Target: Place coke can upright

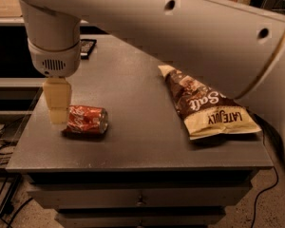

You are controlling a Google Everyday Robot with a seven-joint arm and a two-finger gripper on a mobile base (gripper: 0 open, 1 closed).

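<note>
The can (85,120) lies on its side on the tabletop (133,75), at about 8 o'clock of the surface, near the left edge and not far from the front edge. Its silver end faces 3 o'clock; whether that end is open cannot be told. The hand (58,114) hangs from the arm straight down at the can's 9 o'clock end, above the can's level and not touching it; I cannot tell whether the hand is wide or narrow.

From the can toward 3 o'clock lies a wide bare stretch of tabletop, and bare surface also runs toward 12 o'clock. Beyond that stretch, well apart from the can, a chip bag (204,103) lies flat near the right edge, its lower end close to the front right corner. A small dark object (88,46) sits at 11 o'clock near the back edge. Under the front edge is a shut drawer (140,198).
</note>
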